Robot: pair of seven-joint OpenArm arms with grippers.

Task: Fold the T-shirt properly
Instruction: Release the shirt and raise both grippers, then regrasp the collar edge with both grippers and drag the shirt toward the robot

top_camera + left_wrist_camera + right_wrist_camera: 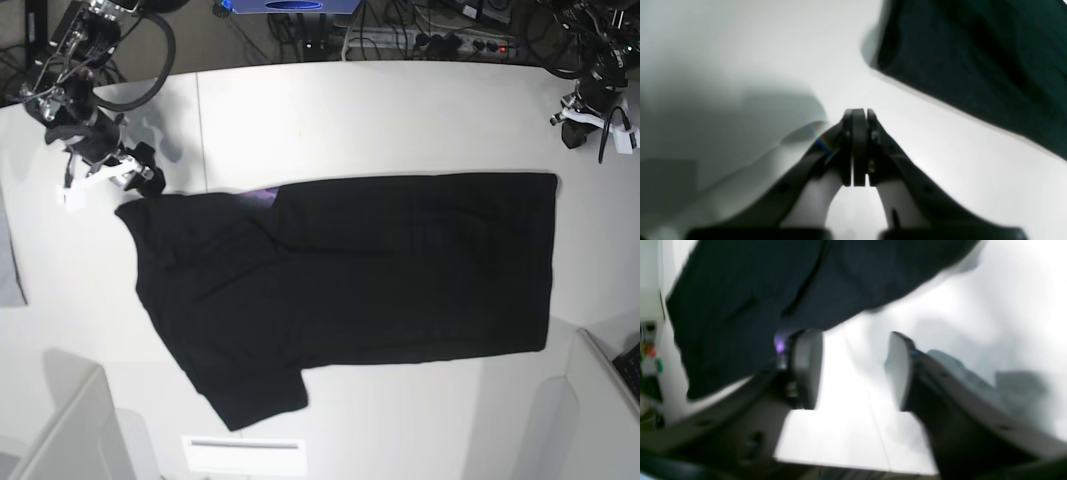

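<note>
The black T-shirt [350, 275] lies flat, plain side up, across the white table [400, 120]. A small strip of purple print [262, 197] peeks out at its upper edge. My right gripper [148, 180] is open and empty, just off the shirt's upper left corner; in the right wrist view its fingers [806, 370] stand apart over bare table with the shirt [766, 290] just beyond. My left gripper [575, 128] is shut and empty at the far right, away from the shirt; in the left wrist view the gripper [858, 115] is closed and the shirt's edge [973, 66] lies to the upper right.
A grey cloth [10, 262] lies at the table's left edge. A white label [245, 455] sits near the front edge. Cables and a power strip [470, 40] run behind the table. Grey panels [600, 420] stand at both front corners.
</note>
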